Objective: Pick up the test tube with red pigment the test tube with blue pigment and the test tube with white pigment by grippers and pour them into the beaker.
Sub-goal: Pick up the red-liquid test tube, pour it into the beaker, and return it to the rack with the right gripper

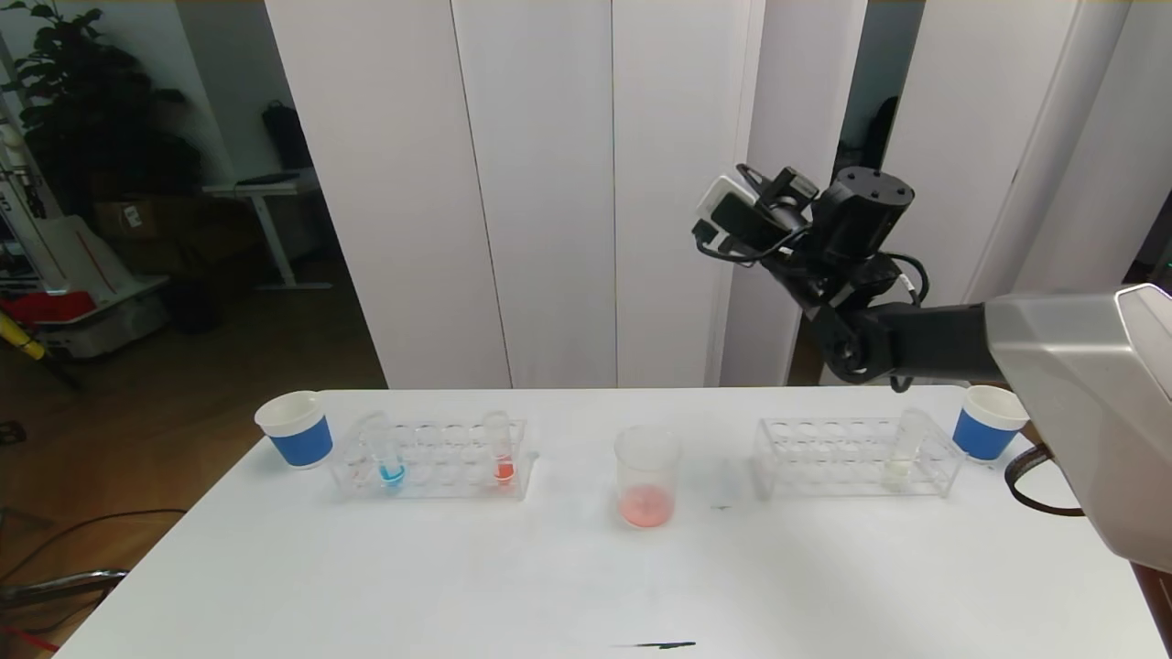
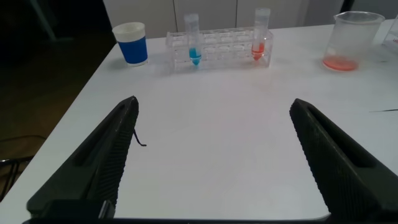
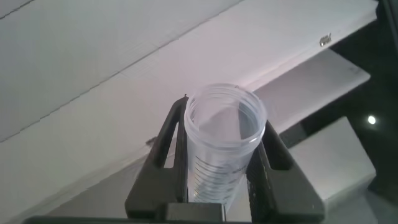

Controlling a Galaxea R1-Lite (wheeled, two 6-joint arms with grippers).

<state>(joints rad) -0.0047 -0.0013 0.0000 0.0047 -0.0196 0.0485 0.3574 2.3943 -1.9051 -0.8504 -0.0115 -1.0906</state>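
One raised tool point(image 3: 217, 180) grips tube point(image 3: 222, 146).

Front of table point(image 1: 549, 586): bare, open to reach.
Middle row: two racks point(image 1: 430, 462) point(image 1: 856, 458), beaker point(image 1: 647, 476), cups point(image 1: 295, 428) point(image 1: 987, 421) block passage.

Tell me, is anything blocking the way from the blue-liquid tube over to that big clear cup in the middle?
Only the red tube, standing in the same rack on the side toward the beaker. Past the rack, the white table between is bare. Lifting the blue tube straight up should clear it.
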